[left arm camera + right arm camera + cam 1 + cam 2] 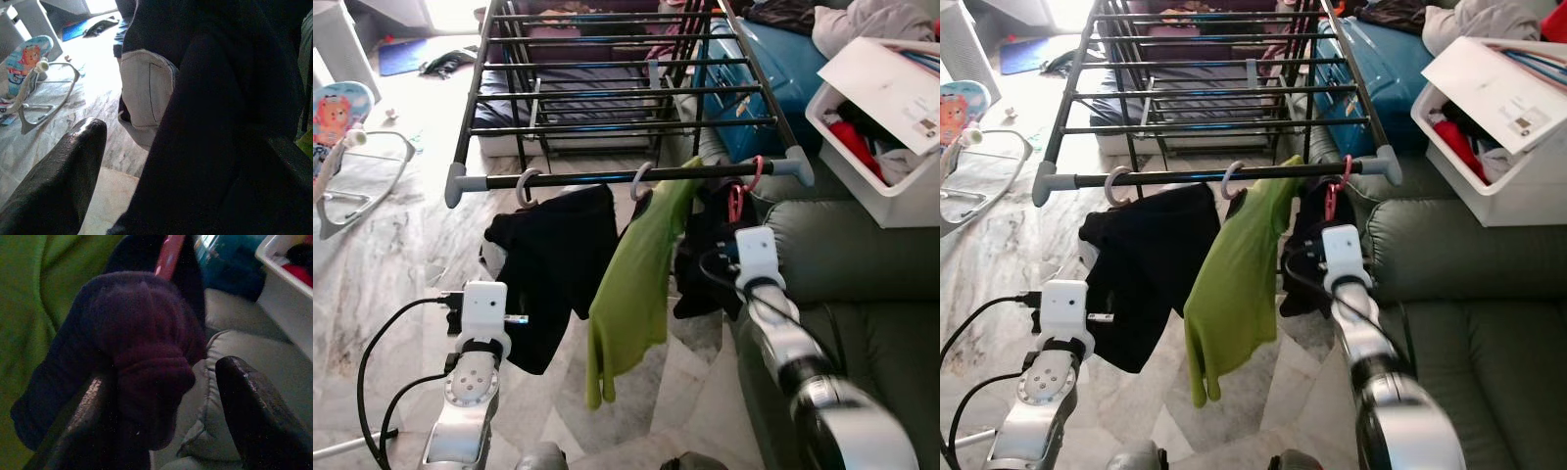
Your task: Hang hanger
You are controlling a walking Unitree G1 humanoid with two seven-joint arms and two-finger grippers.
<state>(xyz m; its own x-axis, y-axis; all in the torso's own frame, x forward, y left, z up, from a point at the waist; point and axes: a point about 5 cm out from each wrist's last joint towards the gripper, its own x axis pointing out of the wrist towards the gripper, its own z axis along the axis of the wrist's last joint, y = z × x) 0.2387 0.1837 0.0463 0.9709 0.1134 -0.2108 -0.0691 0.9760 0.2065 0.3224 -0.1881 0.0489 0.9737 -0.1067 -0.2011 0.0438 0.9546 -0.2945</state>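
Observation:
A pink hanger [744,186] hooks over the right end of the drying rack's front bar [626,178], carrying a dark garment [705,255]. My right gripper [166,377] is up against that garment, fingers [254,416] open, with a bunched dark fold [142,357] between them and the pink hanger stem [168,254] just beyond. Two grey hooks [527,184] on the same bar hold a black garment [553,264] and a green shirt [641,284]. My left gripper [190,142] is open around the black garment's lower edge, one finger [58,181] on each side.
A grey-green sofa [862,284] lies close on the right, with a white bin [881,186] of clothes on it. A blue suitcase [764,78] stands behind the rack. A baby bouncer [352,166] sits on the marble floor at left. Cables [382,362] trail from my left arm.

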